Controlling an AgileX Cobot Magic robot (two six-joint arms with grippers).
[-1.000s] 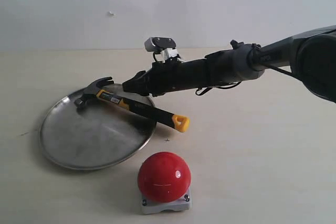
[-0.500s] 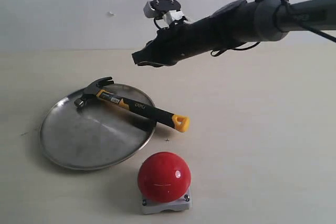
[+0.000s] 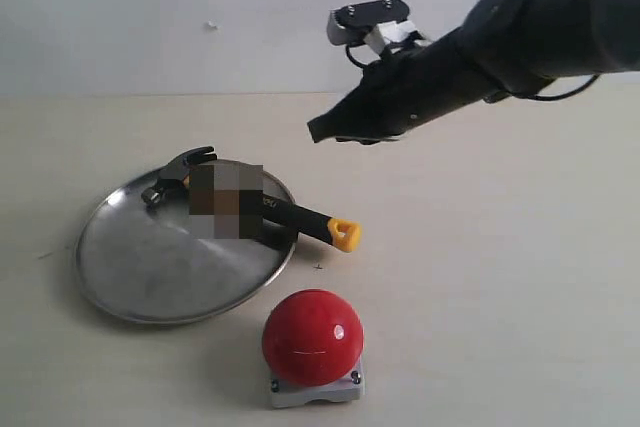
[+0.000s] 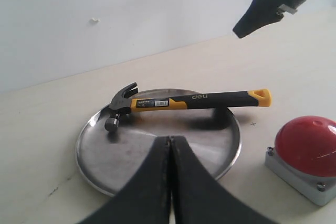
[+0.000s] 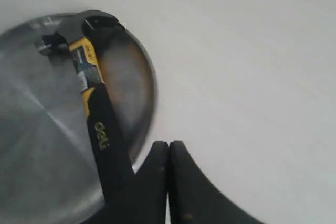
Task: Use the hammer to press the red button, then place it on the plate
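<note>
Since a second ago our right gripper (image 3: 322, 131) has risen away from the hammer (image 3: 300, 218) and drawn toward the right edge of the tabletop (image 3: 500, 297), jaws pressed together on nothing. We see the hammer's head on the plate (image 3: 130, 272) and its handle crossing the rim, toward the right. Our left gripper (image 4: 169, 140) is likewise closed and empty. The red button (image 3: 312, 335) sits by the near edge.

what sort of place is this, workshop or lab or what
Likely a robot lab bench, not a workshop: a pale tabletop against a blank wall, holding a hammer on a steel plate and a red button, with the right pincer overhead.
</note>
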